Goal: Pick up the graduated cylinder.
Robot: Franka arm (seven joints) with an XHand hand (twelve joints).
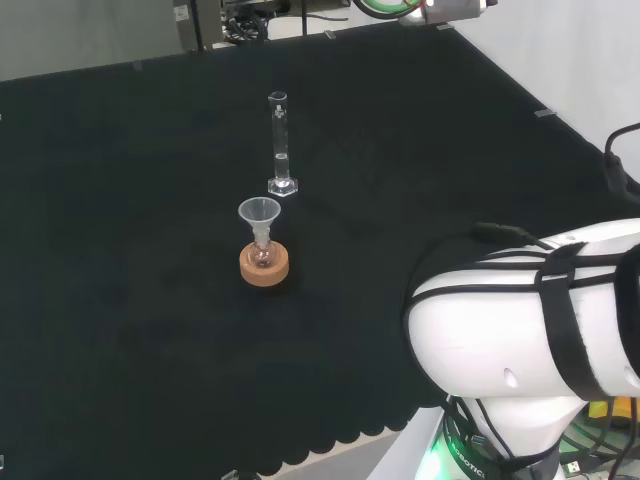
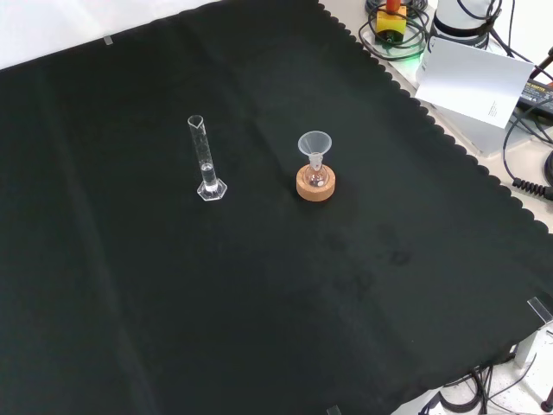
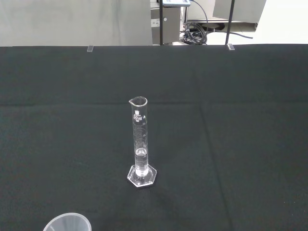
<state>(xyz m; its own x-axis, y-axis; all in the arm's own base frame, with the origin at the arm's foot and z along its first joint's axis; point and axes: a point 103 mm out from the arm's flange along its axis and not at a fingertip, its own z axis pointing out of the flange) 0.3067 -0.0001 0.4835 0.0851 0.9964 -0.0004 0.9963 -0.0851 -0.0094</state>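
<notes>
While fingers' state cannot be told, graduated cylinder (image 1: 281,143) stands upright, apart from funnel (image 1: 260,217), bare tabletop (image 2: 363,311) all around.

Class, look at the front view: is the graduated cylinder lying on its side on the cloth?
No, the graduated cylinder stands upright on its hexagonal foot on the black cloth, apart from the funnel beside it.
</notes>
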